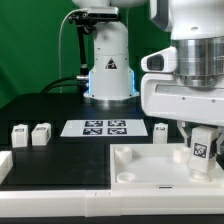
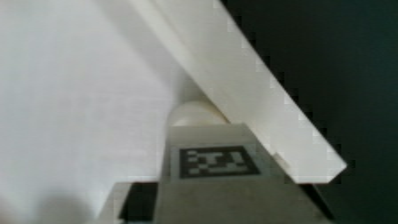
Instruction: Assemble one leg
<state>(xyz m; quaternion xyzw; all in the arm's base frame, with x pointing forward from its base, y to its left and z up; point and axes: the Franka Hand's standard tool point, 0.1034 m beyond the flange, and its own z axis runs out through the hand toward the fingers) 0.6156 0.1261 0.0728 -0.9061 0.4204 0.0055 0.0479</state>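
Observation:
My gripper (image 1: 200,138) is shut on a leg (image 1: 201,152), a small white square post with a black-and-white tag facing outward. It holds the leg upright over the exterior view's right corner of the large flat white square piece (image 1: 140,172); I cannot tell whether the leg's lower end touches it. In the wrist view the leg (image 2: 214,150) sits between my gripper's (image 2: 222,205) dark pads (image 2: 143,198). Below it are the white piece's flat face (image 2: 80,110) and its raised edge (image 2: 249,85). Three more legs (image 1: 41,133) stand loose on the black table.
The marker board (image 1: 105,127) lies at the table's middle. Two loose legs (image 1: 18,136) stand at the exterior view's left, one (image 1: 161,130) right of the marker board. The arm's base (image 1: 108,60) stands behind. A white part (image 1: 4,165) lies at the left edge.

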